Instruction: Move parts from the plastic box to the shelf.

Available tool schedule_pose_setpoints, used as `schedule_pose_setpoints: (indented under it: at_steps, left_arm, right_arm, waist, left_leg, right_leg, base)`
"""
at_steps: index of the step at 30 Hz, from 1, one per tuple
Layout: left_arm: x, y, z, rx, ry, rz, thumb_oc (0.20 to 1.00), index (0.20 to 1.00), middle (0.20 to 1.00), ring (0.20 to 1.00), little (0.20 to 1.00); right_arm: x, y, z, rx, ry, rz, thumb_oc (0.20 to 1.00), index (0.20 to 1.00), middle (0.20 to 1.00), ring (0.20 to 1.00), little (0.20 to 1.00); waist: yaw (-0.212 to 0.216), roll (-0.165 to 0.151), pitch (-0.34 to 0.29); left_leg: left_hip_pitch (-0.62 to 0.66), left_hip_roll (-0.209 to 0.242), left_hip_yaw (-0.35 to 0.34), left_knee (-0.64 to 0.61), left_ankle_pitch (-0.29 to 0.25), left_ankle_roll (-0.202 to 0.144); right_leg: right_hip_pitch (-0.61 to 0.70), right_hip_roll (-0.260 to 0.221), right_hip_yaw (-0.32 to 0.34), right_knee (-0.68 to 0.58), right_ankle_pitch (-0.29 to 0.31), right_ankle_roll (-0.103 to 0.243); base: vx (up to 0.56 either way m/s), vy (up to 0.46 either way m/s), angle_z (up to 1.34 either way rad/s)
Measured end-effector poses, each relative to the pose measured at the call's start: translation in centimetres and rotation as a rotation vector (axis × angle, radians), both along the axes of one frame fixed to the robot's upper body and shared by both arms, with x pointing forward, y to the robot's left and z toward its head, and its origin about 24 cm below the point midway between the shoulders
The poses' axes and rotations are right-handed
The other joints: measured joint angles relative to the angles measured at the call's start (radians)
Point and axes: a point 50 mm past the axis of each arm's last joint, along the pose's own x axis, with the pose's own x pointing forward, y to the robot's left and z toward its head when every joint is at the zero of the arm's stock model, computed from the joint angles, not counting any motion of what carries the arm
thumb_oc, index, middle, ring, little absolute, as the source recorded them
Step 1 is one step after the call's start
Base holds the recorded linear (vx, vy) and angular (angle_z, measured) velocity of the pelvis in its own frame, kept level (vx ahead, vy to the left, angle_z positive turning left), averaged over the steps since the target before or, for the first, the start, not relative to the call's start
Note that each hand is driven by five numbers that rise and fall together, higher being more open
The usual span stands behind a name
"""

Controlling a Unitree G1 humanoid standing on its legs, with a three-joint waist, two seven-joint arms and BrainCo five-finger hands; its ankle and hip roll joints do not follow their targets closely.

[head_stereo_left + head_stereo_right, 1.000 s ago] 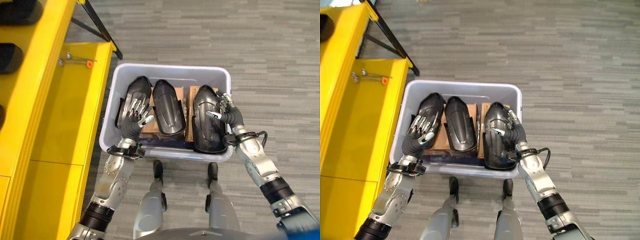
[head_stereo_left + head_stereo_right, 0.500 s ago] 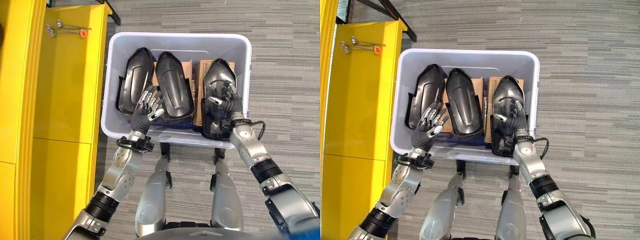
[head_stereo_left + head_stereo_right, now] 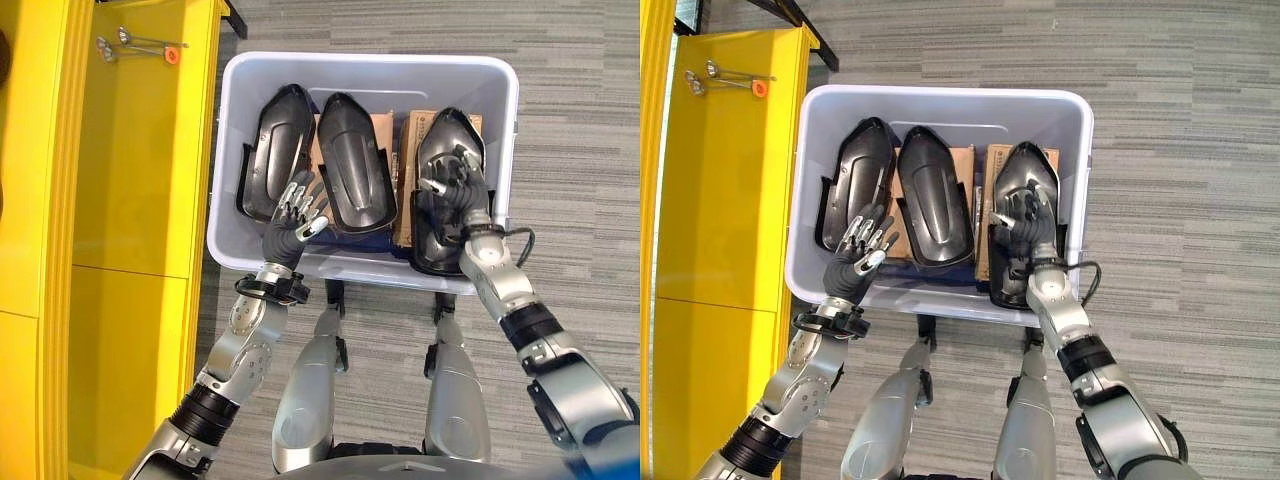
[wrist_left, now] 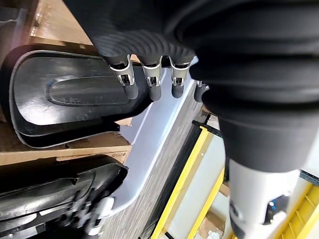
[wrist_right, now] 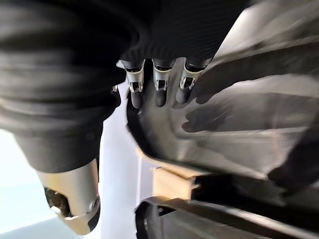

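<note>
A pale grey plastic box stands on the floor in front of me with three black moulded parts lying lengthwise on cardboard: a left part, a middle part and a right part. My left hand hovers open over the box's near side, between the left and middle parts, its fingers straight and holding nothing. My right hand is open and spread over the near half of the right part, fingers just above its surface.
The yellow shelf runs along the left side, close beside the box. A small metal tool with an orange tip lies at the shelf's far end. Grey striped carpet surrounds the box to the right and beyond.
The camera has tilted down and the whole picture shifted. My right hand has come down closer to the right part. The left hand stays open near the box's near edge.
</note>
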Motion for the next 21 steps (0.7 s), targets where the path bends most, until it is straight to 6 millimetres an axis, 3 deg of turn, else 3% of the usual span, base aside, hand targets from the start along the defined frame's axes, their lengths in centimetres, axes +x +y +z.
schedule_pose_setpoints:
  at_steps: [3, 11, 21]
  left_arm:
    - [0.0, -0.2, 0.0, 0.0, -0.001, -0.009, 1.0, 1.0, 1.0, 1.0, 1.0]
    - [0.0, 0.0, 0.1, -0.009, 0.002, -0.011, 1.0, 1.0, 1.0, 1.0, 1.0]
    - [-0.2, 0.2, 0.7, -0.005, -0.031, -0.013, 1.0, 1.0, 1.0, 1.0, 1.0]
  right_arm:
    - [0.5, 0.6, 1.0, -0.021, -0.019, 0.01, 1.0, 1.0, 1.0, 1.0, 1.0]
    - [1.8, 0.0, 1.7, -0.036, -0.001, -0.042, 1.0, 1.0, 1.0, 1.0, 1.0]
    - [3.8, -1.5, 4.6, -0.021, -0.008, -0.13, 1.0, 1.0, 1.0, 1.0, 1.0]
  waist:
    - [0.007, 0.002, 0.001]
    - [0.034, 0.006, 0.004]
    - [0.043, 0.01, 0.005]
  left_leg:
    - [-0.019, -0.009, -0.002, 0.004, 0.003, 0.004]
    - [-0.03, -0.014, -0.01, 0.007, 0.005, 0.007]
    - [-0.071, -0.017, -0.019, 0.02, 0.01, 0.011]
  right_leg:
    - [-0.02, -0.009, -0.001, 0.012, -0.002, 0.004]
    - [-0.025, -0.014, -0.005, 0.014, 0.0, 0.007]
    - [-0.058, -0.015, -0.01, 0.018, 0.003, 0.008]
  base:
    - [-0.01, -0.006, 0.06]
    - [0.0, 0.0, 0.02]
    - [0.0, 0.0, 0.01]
